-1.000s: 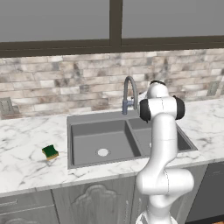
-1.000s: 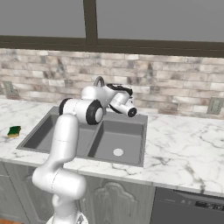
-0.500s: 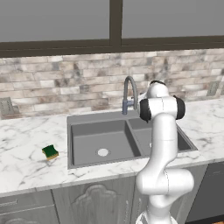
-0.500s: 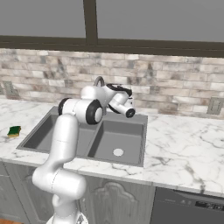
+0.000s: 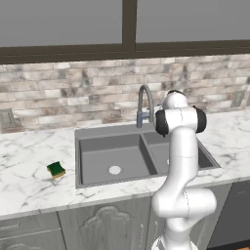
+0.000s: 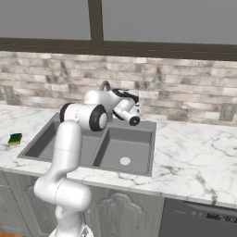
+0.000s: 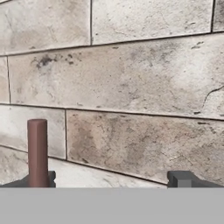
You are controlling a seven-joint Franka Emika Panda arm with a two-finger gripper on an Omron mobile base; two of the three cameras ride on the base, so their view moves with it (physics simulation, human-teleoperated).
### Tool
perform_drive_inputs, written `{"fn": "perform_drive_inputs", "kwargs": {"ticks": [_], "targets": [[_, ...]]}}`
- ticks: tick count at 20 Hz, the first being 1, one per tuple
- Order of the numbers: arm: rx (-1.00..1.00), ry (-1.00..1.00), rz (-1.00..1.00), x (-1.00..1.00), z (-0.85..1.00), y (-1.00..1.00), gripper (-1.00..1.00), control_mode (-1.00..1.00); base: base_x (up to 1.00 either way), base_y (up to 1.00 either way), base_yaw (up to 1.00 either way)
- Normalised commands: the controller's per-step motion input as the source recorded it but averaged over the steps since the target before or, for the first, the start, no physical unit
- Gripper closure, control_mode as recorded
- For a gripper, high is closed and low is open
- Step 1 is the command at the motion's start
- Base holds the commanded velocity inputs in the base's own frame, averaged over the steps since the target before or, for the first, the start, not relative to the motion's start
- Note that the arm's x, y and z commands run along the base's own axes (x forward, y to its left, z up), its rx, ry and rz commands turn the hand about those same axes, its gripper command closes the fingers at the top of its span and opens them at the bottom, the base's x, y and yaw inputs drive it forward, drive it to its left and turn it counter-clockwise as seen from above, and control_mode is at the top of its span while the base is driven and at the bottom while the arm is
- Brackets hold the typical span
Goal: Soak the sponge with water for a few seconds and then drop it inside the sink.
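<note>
The sponge [image 5: 56,169] is a small green-topped block lying on the marble counter left of the sink [image 5: 97,146]; it also sits at the far left in the right base view [image 6: 15,138]. No water runs from the grey gooseneck faucet [image 5: 144,103]. My gripper [image 6: 135,102] is raised over the back rim of the sink [image 6: 134,141], beside the faucet, and points at the brick wall. In the hand view the gripper [image 7: 111,181] is open, its fingertips [image 7: 180,178] wide apart with nothing between them. The sponge is far off to the gripper's left.
A reddish-brown upright rod [image 7: 37,153] stands just above the left fingertip, close to the brick backsplash [image 7: 131,78]. Marble counter [image 6: 194,152] stretches to the right of the sink. A wall outlet [image 6: 226,111] sits on the backsplash at the right.
The hand has edged slightly left, toward the faucet. The sponge has not moved.
</note>
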Motion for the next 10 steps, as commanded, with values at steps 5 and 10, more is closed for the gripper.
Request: {"fn": "perform_drive_inputs", "kwargs": {"ticks": [5,10], "targets": [[0.03,0.0,-0.04,0.0,-0.05,-0.55,-1.0,-1.0,0.0,0.0,0.0],[0.04,0.0,-0.04,0.0,-0.08,-0.62,-1.0,-1.0,0.0,0.0,0.0]]}}
